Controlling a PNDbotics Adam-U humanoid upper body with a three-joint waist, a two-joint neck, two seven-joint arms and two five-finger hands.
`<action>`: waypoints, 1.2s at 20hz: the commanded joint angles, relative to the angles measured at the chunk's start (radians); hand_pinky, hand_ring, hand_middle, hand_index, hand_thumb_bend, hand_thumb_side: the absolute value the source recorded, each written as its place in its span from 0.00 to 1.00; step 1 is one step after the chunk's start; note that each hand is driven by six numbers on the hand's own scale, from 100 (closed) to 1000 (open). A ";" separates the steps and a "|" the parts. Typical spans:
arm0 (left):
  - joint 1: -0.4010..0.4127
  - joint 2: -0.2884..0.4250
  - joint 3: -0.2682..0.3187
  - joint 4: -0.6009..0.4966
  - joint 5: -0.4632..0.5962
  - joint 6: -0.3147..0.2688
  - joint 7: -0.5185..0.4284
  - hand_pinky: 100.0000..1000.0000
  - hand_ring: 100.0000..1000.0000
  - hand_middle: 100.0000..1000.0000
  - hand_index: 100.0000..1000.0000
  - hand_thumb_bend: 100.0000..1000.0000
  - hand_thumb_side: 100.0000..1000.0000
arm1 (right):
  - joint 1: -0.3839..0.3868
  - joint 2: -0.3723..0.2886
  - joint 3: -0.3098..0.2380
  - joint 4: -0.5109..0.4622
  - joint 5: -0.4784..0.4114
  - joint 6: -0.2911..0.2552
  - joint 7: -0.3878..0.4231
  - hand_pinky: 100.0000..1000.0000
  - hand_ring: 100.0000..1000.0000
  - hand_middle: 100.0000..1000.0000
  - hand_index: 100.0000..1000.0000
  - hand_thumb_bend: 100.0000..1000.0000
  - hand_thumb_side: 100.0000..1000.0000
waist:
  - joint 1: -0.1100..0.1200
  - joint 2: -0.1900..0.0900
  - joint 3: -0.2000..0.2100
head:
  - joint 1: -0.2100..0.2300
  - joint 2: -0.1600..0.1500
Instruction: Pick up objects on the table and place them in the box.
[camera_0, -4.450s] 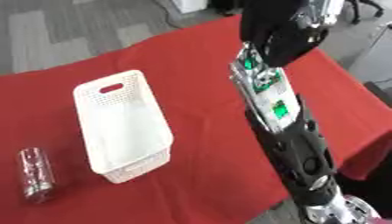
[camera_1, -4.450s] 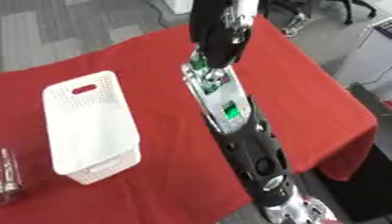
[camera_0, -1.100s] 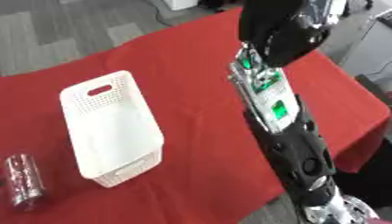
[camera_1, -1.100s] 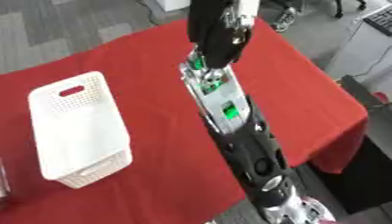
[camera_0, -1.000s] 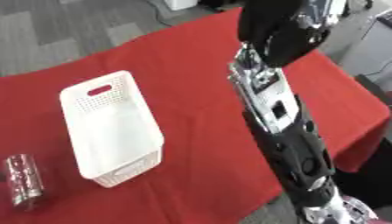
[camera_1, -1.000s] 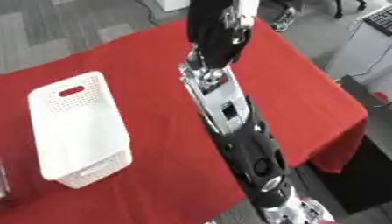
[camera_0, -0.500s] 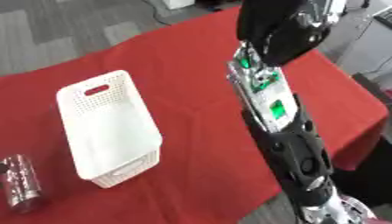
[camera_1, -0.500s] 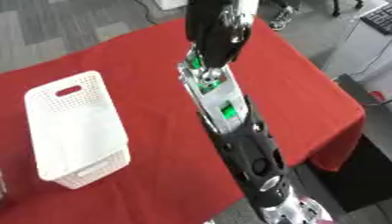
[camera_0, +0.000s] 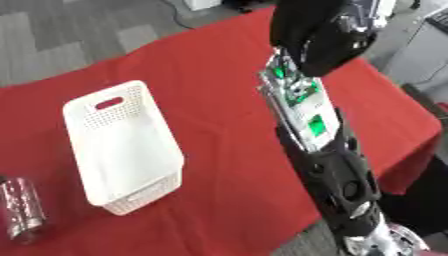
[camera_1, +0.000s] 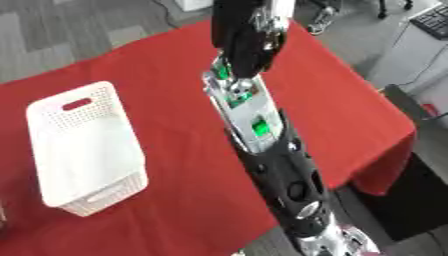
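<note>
In the left eye view, the right arm (camera_0: 319, 145) rose from the lower right corner and stretched up across the red tablecloth (camera_0: 219, 65), green lights glowing on its exposed board. At its top the right hand (camera_0: 319, 35) was a dark mass near the table's far side; whether its fingers were spread or curled, I could not tell. The white perforated box (camera_0: 122, 150) sat on the cloth well to the left of the arm, handle slot at its far end, nothing visible inside. A clear, cylinder-like object (camera_0: 19, 210) lay at the lower left edge, left of the box and apart from it.

In the right eye view, the same arm crossed mid-picture, the box lay left, and only a sliver of the clear object showed.
</note>
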 joint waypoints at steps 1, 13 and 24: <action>-0.022 0.000 0.010 0.038 -0.030 -0.009 0.015 0.91 0.88 0.82 0.85 0.68 0.31 | -0.022 0.005 0.000 -0.013 0.003 -0.012 -0.010 0.36 0.45 0.55 0.65 0.00 1.00 | -0.001 -0.009 -0.003 | 0.006 0.000; -0.025 -0.064 -0.012 0.147 -0.104 -0.041 0.113 0.90 0.85 0.81 0.84 0.64 0.30 | -0.029 0.017 0.001 -0.013 0.001 -0.016 -0.011 0.36 0.45 0.55 0.65 0.00 1.00 | -0.008 -0.001 -0.016 | 0.016 0.000; -0.037 -0.096 -0.046 0.192 -0.147 -0.109 0.177 0.88 0.83 0.80 0.83 0.58 0.27 | -0.036 0.029 0.004 -0.013 -0.001 -0.021 -0.009 0.36 0.45 0.55 0.65 0.00 1.00 | -0.007 0.006 -0.030 | 0.027 0.000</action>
